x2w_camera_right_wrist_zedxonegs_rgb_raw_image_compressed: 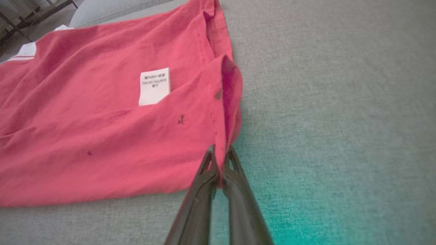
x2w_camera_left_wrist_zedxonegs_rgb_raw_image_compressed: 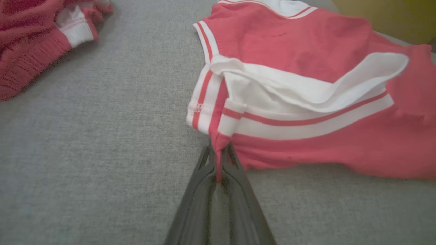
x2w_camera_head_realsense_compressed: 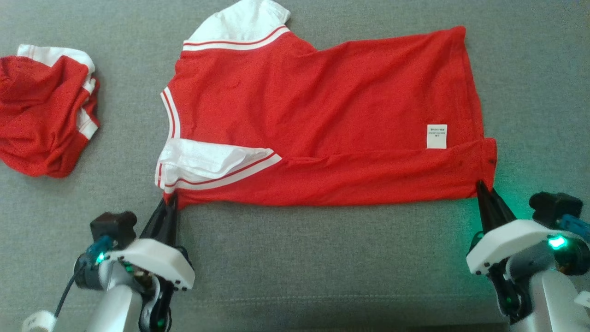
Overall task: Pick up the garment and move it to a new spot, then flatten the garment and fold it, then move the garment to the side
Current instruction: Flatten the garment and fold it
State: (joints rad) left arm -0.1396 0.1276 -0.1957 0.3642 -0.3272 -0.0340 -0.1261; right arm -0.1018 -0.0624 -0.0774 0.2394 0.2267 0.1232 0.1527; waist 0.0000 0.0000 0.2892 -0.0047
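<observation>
So, the grey fabric surface (x2w_camera_head_realsense_compressed: 322,258) took up most of the head view. The red garment (x2w_camera_head_realsense_compressed: 322,106) lay spread across the middle of it, neck end toward the robot's left and hem toward its right, with a strip along the near edge folded up over the body. Off at the far left sat a second red-and-white piece (x2w_camera_head_realsense_compressed: 41,110), all bunched up and well apart from the first. The left gripper (x2w_camera_head_realsense_compressed: 171,200) was clamped tight on the near corner by the white sleeve (x2w_camera_head_realsense_compressed: 207,161), with a pinch of red cloth squeezed between its fingers. The right gripper (x2w_camera_head_realsense_compressed: 481,189) was clenched the same way on the near hem corner, green light spilling onto the surface beside it. Smallest bit was a white care label (x2w_camera_head_realsense_compressed: 437,136), sitting just above the folded strip near the hem.
</observation>
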